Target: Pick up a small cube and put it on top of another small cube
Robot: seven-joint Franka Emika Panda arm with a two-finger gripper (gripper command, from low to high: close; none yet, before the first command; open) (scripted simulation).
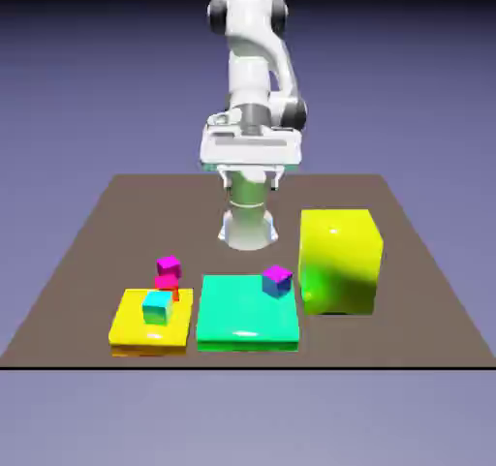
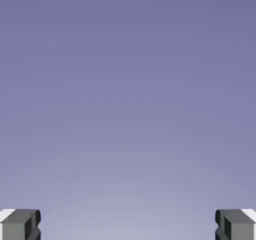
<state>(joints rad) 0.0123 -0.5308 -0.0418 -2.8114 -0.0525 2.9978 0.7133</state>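
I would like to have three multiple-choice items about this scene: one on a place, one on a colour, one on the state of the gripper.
1. Where is the cyan cube?
A) on the green slab
B) on the yellow-orange slab
C) on the big yellow-green block

2. What colour is the low slab nearest the big block?
A) green
B) red
C) white

3. How does the gripper stand?
A) shut, empty
B) closed on a cube
C) open, empty

1: B, the cyan cube shows on top of the yellow-orange slab.
2: A, the green slab lies beside the big yellow-green block.
3: C, the gripper has its fingertips wide apart with only backdrop between them.
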